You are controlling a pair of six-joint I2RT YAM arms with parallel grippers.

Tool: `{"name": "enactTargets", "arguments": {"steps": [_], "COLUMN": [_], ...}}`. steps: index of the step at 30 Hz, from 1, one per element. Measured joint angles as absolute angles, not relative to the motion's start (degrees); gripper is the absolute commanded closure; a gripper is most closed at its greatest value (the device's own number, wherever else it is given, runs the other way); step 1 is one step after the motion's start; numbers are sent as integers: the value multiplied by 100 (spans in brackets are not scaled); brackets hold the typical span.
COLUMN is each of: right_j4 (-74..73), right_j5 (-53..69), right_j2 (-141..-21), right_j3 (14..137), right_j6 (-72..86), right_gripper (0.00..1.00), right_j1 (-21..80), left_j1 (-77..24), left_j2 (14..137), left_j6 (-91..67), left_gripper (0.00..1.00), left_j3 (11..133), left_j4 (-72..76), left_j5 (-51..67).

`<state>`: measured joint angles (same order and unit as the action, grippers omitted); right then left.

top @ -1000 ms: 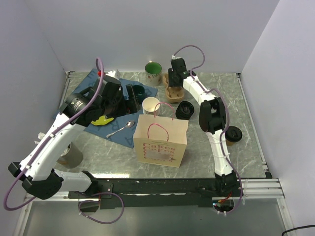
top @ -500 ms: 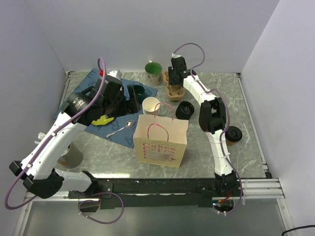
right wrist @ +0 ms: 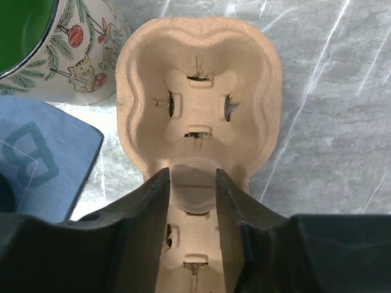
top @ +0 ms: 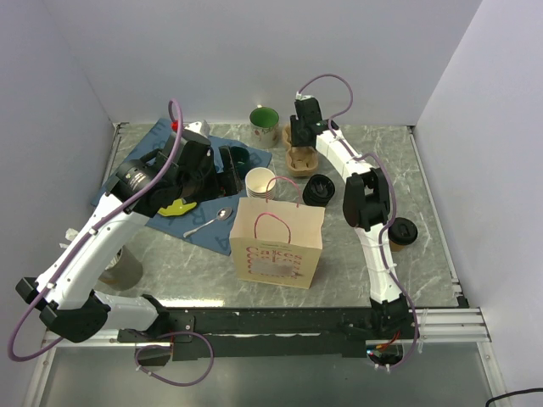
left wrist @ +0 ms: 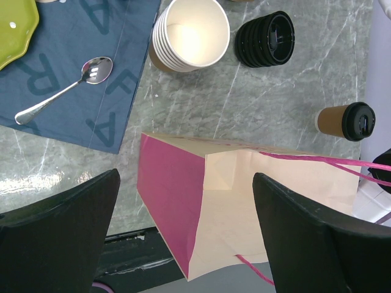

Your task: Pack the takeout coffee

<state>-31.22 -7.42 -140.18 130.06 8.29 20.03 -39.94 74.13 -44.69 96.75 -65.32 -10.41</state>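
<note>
Little of the packing can be judged done. The takeout coffee [top: 400, 232], a brown kraft paper cup with a black plastic sip lid, is seen standing on the grey marbled table [top: 339, 263]. It is well apart from the right gripper [right wrist: 192, 174], back toward that arm's base, and is held by nothing.

The right gripper is closed partway on the central ridge of the moulded tan pulp cup carrier [right wrist: 244, 91], with one finger set at each side of the ridge. Both cup wells are seen empty.

The left gripper [left wrist: 186, 183] is spread wide and nothing is held in it. It is hung above the open mouth of the upright cream paper bag [top: 278, 246] with pink string handles. No cup is seen inside the bag, and the coffee lies beyond the bag from this gripper.

The coffee has yet to be picked up, seated in the carrier and lowered into the bag.
</note>
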Motion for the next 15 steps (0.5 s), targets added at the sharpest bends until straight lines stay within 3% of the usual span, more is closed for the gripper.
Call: {"name": "enactTargets", "arguments": {"steps": [2,6,15], "right_j4": [-3118,-3087,-3103], "right_j5": [-740,-738,-742], "right_j2": [-14018,-14018,-14018], "right_j3": [13006,13006,13006], "right_j6": [821,801,810], "right_gripper": [58,47,47], "right_j1": [2003,2003,2003], "left_j1": [-3994,-3994,-3994], "left_j2": [7413,7413,7391], "left_j6": [-4469,-4482,-4534], "left_gripper": [3,3,3], "left_j3": [9675,9675,9675], "left_j4": [-6532,-6532,-6532], "left_j5": [-1041,-1041,-1041]}}
